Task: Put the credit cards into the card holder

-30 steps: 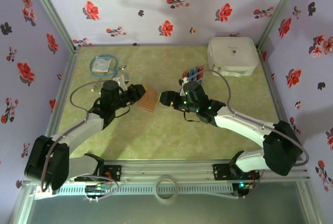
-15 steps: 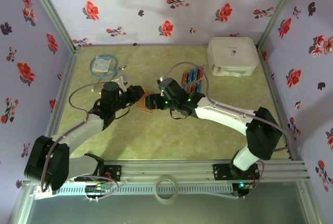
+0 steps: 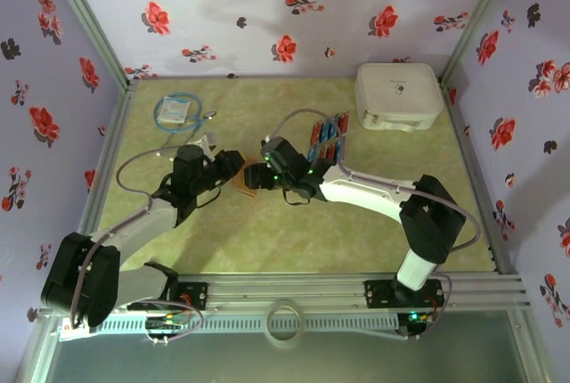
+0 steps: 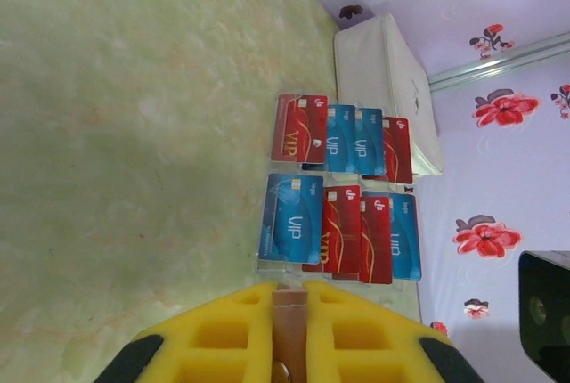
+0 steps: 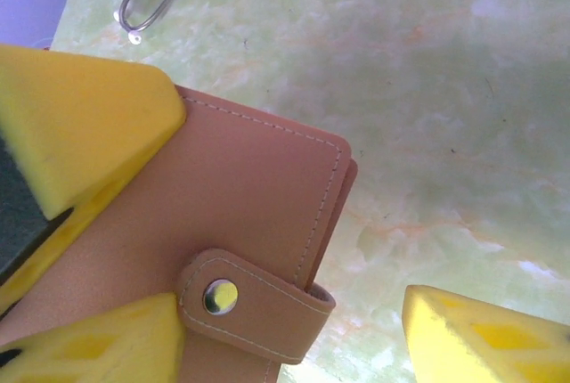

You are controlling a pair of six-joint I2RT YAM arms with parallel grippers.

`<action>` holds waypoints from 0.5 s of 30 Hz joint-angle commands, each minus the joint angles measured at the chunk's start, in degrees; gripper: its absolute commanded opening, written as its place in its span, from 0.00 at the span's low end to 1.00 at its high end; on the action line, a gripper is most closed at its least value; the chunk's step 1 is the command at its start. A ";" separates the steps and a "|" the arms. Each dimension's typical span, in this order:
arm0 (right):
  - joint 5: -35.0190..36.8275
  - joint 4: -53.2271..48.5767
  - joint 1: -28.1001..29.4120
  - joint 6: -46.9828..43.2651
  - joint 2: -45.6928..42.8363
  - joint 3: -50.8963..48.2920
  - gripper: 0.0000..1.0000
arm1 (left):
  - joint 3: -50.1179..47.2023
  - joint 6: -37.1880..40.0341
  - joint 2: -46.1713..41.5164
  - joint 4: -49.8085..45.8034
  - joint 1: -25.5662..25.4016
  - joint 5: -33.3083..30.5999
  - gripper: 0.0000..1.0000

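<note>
The card holder (image 5: 249, 196) is a reddish-brown leather wallet with pale stitching. It is folded shut, and its strap is fastened by a round metal snap. It takes up the left half of the right wrist view, and my left gripper (image 4: 289, 307) pinches its thin edge. The credit cards (image 4: 338, 191) lie flat on the surface (image 4: 134, 134), right of centre in the left wrist view. They form two overlapping rows of four, red and blue, marked VIP, apart from the card holder.
</note>
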 commanded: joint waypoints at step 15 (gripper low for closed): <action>11.36 -5.06 -2.45 4.87 -9.60 -11.30 0.58 | -0.43 0.73 -0.63 1.93 0.28 0.12 0.00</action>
